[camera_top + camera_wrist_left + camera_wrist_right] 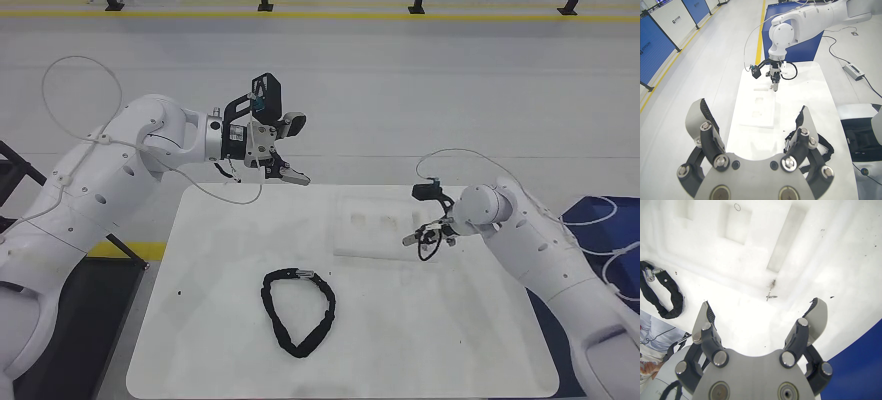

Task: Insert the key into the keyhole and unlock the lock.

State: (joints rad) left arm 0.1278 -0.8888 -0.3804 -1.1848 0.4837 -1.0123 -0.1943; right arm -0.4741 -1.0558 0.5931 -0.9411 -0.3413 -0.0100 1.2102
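A black chain lock [298, 310] lies looped on the white table [200, 330], its silver cylinder [650, 275] at one end. The small metal key [770, 295] sticks up at the edge of a white foam block [385, 228], near a long slot. My right gripper [761, 304] is open just short of the key, one finger to each side; from above it hangs at the block's right end [418, 238]. My left gripper [753, 109] is open and holds nothing, raised over the table's far left edge [290, 176]. Part of the lock [827, 149] shows behind one finger.
The foam block [702, 247] has several shallow rectangular recesses. A blue cabinet [791, 37] stands off the table's right end, with cables and a power box [853, 71] on the floor. Bare tabletop surrounds the lock.
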